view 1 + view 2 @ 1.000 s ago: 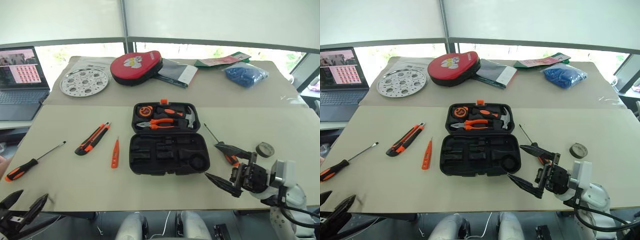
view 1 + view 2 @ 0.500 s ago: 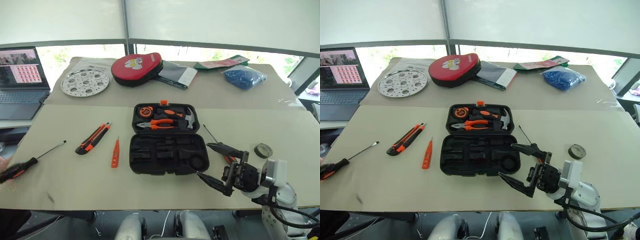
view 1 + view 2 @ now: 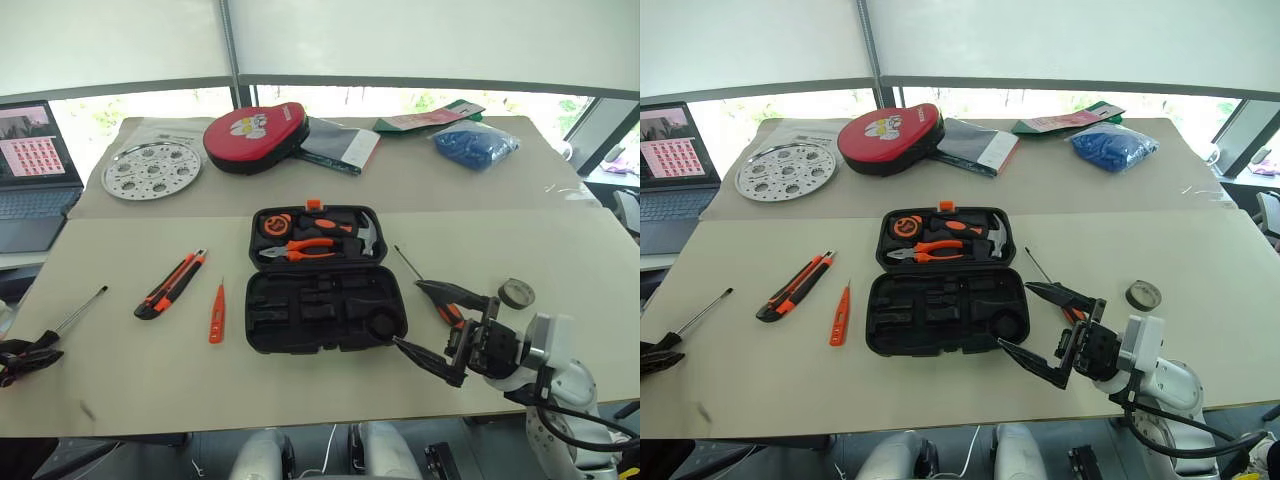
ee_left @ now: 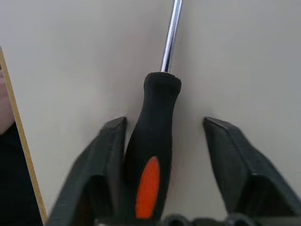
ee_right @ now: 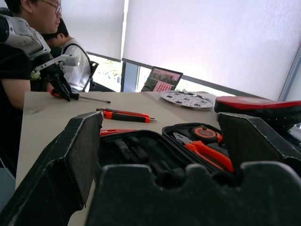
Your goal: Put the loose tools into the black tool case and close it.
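The left gripper point(image 4: 164, 155), jaws apart, straddles the screwdriver point(image 4: 155, 160) handle (rubbery, stiff, light: a sure hold), while the right gripper point(image 3: 440, 325) gapes empty beside the tool case.

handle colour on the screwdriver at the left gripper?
Black with an orange inset; the screwdriver shows best in the left wrist view.

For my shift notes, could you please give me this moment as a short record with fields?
tool case: open on the table, pliers in its far half
left end effector: straddling a screwdriver handle at the table's left edge, one finger touching, the other apart
right end effector: open, raised beside the case
second screwdriver: right of the case
tape roll: further right
utility knife: left of the case
tester pen: between knife and case
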Robot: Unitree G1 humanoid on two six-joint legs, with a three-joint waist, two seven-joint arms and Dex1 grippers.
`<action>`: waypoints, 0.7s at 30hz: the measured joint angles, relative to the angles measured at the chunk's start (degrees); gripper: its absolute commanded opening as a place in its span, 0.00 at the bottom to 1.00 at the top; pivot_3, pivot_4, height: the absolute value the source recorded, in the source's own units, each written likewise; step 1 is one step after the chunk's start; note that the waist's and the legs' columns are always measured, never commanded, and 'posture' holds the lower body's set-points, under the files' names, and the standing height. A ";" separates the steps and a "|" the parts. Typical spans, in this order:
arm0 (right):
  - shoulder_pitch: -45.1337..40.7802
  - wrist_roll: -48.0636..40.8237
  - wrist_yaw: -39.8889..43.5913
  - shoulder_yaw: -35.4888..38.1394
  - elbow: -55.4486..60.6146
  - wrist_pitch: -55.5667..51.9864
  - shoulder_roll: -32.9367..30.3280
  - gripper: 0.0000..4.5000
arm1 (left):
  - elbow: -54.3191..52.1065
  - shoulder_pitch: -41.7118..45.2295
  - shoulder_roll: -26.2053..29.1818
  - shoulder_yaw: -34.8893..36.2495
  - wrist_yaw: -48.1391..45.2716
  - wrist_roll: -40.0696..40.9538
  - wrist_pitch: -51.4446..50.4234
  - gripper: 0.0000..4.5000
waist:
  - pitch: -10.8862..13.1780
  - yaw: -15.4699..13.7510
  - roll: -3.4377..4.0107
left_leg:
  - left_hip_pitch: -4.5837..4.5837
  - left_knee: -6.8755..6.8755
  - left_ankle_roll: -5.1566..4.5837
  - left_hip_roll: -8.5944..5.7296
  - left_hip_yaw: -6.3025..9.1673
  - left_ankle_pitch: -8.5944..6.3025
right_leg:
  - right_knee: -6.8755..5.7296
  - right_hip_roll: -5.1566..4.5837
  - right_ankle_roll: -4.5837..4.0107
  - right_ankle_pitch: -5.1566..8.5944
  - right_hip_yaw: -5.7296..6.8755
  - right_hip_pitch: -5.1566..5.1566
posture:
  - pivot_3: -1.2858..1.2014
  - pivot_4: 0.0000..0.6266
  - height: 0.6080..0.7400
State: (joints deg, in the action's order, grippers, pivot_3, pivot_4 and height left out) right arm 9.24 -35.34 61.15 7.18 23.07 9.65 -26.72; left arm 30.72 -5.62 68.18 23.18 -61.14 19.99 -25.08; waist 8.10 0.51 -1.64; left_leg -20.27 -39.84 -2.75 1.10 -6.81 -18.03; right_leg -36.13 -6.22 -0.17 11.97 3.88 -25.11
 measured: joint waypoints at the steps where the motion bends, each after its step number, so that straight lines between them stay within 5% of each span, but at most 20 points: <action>1: -0.11 0.26 -0.25 -0.03 0.08 -0.14 -0.06 1.00 | 0.00 -0.03 -0.46 0.67 -0.37 0.05 1.02 0.24 | 0.00 -0.12 0.00 | 0.00 0.00 -0.01 -0.01 0.01 0.00 | 0.00 -0.03 0.00 0.00 0.00 0.01 | 0.52 0.24 1.00; 3: -0.84 0.30 -0.60 -0.11 0.09 -0.55 -0.64 1.00 | -0.16 -0.31 -1.57 1.93 -1.64 0.40 3.49 0.14 | 0.01 -0.44 0.00 | -0.01 -0.02 -0.04 -0.05 0.02 -0.02 | 0.00 -0.12 0.01 -0.01 0.02 0.01 | 0.52 0.24 1.00; 8: -1.70 0.05 -1.38 1.12 0.15 -1.58 -2.87 1.00 | -3.86 1.35 -4.63 8.03 -5.52 4.10 9.92 0.14 | 0.16 -1.36 -0.37 | -0.11 -0.06 -0.03 -0.02 0.18 -0.01 | 0.01 -0.20 -0.01 -0.01 0.17 0.00 | 0.52 0.24 1.00; 11: -1.33 -0.93 -1.42 3.93 0.53 -1.59 -4.71 1.00 | -14.78 5.45 -3.92 7.24 -8.28 7.68 7.52 0.14 | 0.16 -1.98 -0.48 | -0.10 -0.15 -0.08 -0.11 0.25 -0.03 | 0.06 -0.28 0.03 -0.04 0.22 0.17 | 0.52 0.24 1.00; 17: 0.30 -0.69 -0.10 9.71 -1.81 -1.56 -9.64 1.00 | -37.54 26.84 -7.12 -15.87 -8.75 9.89 -4.80 0.14 | 0.26 -2.55 -0.29 | 0.04 -0.30 -0.29 -0.27 0.21 -0.05 | 0.30 -0.11 0.39 -0.26 0.03 0.58 | 0.52 0.24 1.00; 21: 0.88 -0.69 -0.06 11.51 -3.02 -3.66 -12.40 1.00 | -40.96 40.94 -16.78 -33.95 -6.48 1.70 -8.96 0.14 | 0.30 -1.85 -0.23 | 0.09 -0.42 -0.23 -0.25 0.20 0.02 | 0.32 0.20 0.38 -0.26 -0.03 0.74 | 0.52 0.24 1.00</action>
State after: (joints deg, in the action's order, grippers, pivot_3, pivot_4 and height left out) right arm 10.11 -36.03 61.09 18.69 20.06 5.98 -39.12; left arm -10.24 35.33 51.39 -10.77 -67.61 21.69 -34.03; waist 8.39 -1.33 -1.86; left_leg -20.18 -40.26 -2.98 0.85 -6.61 -18.01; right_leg -35.81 -6.02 0.21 11.71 3.85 -24.37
